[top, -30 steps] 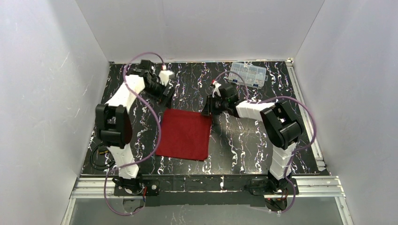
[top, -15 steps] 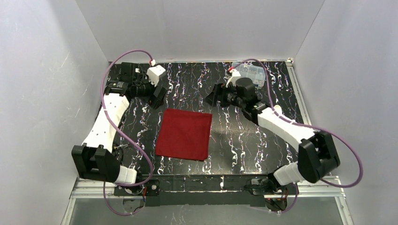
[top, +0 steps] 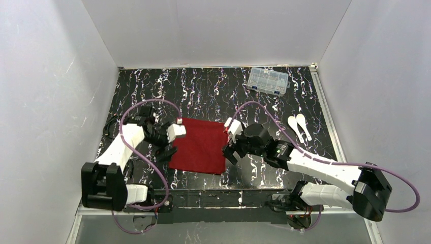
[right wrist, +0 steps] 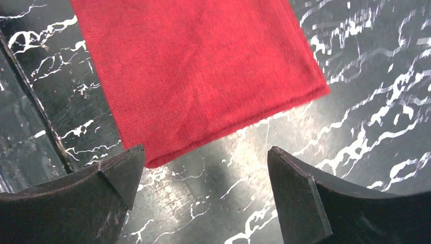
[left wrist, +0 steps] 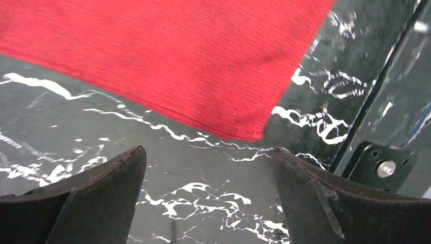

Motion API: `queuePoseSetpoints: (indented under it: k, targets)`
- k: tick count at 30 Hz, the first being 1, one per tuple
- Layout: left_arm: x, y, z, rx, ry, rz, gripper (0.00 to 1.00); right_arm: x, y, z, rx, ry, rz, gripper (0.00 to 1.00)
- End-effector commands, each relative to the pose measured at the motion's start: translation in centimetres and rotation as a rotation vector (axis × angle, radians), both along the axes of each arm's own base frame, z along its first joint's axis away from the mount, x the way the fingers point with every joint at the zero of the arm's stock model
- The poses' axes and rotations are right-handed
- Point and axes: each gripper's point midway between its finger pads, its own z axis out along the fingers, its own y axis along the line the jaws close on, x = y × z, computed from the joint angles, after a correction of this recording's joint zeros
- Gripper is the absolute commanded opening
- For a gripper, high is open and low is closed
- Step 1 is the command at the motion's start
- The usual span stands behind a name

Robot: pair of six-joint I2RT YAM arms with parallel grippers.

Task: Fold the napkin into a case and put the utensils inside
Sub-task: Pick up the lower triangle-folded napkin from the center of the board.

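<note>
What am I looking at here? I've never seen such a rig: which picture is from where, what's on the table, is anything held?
Two white robot arms are bolted at the near edge of a black marbled table. The wide picture is from a fixed camera above and behind them: left arm on the left, right arm on the right. The two close-ups come from wrist cameras, looking out between each arm's dark jaws. On the table lie a flat red napkin, two white utensils to its right, and a clear box at the far side. Both pairs of jaws stand open, each at a near corner of the napkin. Nothing is held.
</note>
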Motion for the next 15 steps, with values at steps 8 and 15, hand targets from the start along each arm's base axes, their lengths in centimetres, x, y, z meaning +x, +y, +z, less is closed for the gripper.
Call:
queuePoseSetpoints:
  k: [8, 15]
  targets:
    - [-3.9, -0.2, -2.7, -0.025, -0.193, -0.376, 0.92, -0.9, 2.8, -2.0, -0.233, -0.123, 0.177, 0.99]
    - [-4.1, -0.9, -3.5, -0.029, -0.284, -0.497, 0.88, 0.0, 2.8, -2.5, -0.26, -0.038, 0.017, 0.99]
